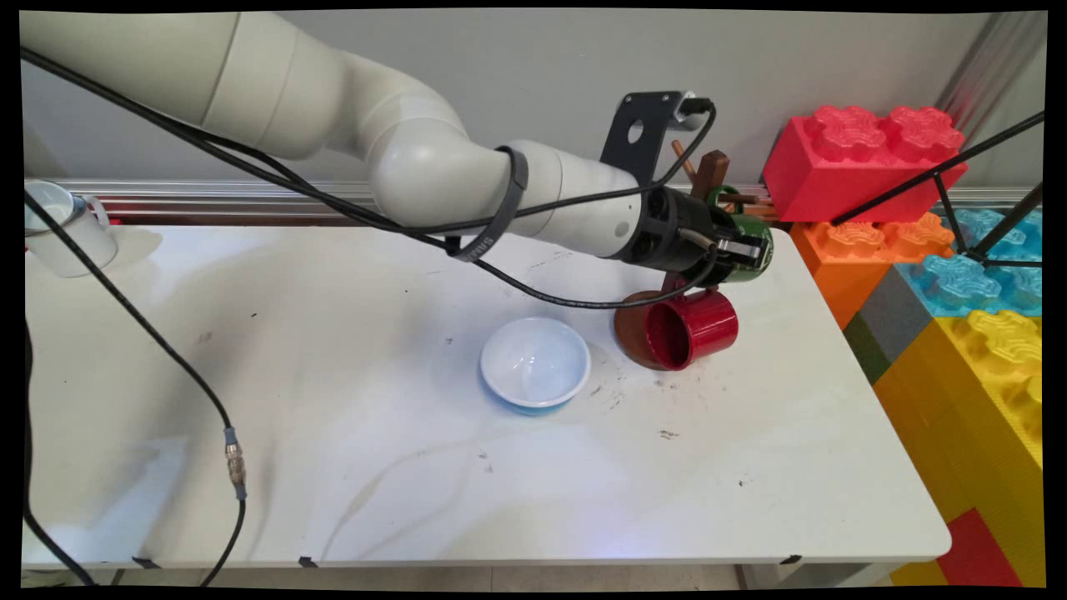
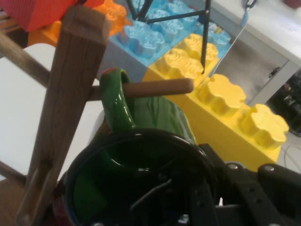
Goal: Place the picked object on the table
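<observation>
Your black two-finger gripper is closed on the rim of a glossy green ceramic mug, whose handle is hooked over a peg of the wooden mug tree. A red mug hangs lower; a white bowl sits nearby on the white table.

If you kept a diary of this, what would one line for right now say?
claw: shut on green mug | mug handle on peg of wooden mug rack | red mug hangs lower | white bowl on table
</observation>
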`<state>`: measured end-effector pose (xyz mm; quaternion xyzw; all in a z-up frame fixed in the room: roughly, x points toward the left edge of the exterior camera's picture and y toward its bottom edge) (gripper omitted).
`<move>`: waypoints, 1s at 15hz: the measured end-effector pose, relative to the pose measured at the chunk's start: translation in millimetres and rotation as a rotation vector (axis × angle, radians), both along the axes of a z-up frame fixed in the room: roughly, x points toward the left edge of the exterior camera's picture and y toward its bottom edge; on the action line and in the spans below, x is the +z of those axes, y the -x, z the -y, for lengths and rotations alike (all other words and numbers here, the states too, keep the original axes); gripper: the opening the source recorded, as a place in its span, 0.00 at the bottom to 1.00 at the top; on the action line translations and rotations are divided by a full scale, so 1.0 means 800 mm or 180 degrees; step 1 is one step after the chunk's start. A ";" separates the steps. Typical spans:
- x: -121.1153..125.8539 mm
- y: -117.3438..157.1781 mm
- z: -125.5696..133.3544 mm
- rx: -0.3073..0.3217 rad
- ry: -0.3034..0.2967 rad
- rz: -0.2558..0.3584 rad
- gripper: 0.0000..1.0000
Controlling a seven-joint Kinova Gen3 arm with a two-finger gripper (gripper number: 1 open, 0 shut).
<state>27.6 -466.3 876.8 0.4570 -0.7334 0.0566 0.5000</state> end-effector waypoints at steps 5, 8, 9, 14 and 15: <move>0.011 -0.004 -0.003 -0.0037 0.0007 -0.0103 0.00; 0.021 -0.008 -0.008 -0.0080 0.0001 -0.0170 0.00; 0.023 -0.009 -0.010 -0.0091 -0.0010 -0.0188 0.00; 0.034 -0.011 -0.023 -0.0152 -0.0075 -0.0254 0.00; 0.037 -0.011 -0.027 -0.0174 -0.0092 -0.0272 0.00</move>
